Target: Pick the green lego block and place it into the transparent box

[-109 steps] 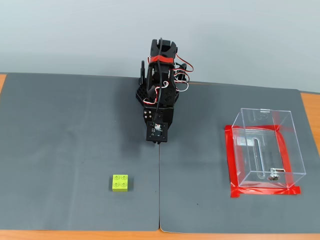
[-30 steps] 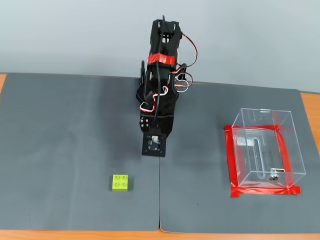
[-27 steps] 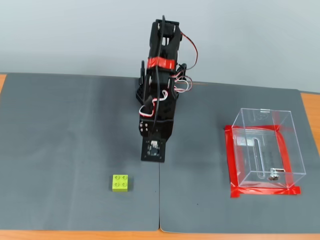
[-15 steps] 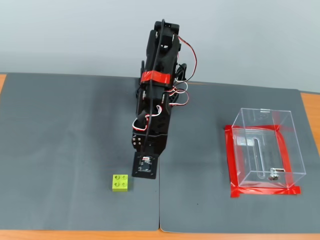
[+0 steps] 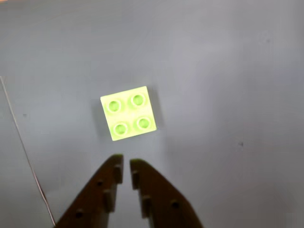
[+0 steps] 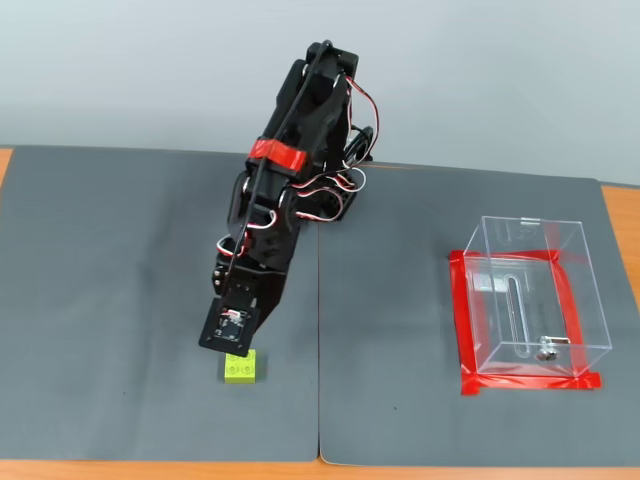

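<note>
Claw [image 5: 125, 164] nearly together, gripping nothing, poised over the green block [image 5: 128, 113] on the grey surface [image 6: 120, 260], left of the clear box [image 6: 528, 300]. Light, rigid, slick plastic: pinch its flat sides.

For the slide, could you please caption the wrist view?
Nearly closed gripper poised above the green lego block on the grey mat.

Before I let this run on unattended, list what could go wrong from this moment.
1. In the wrist view the end effector has its fingers nearly together, short of the green lego block. Descending like this could push or tip the block rather than straddle it.
2. The block sits slightly rotated relative to the fingers, so a grasp may catch corners and slip.
3. In the fixed view the transparent box is far to the right; a weak grip could drop the block on the way.
</note>
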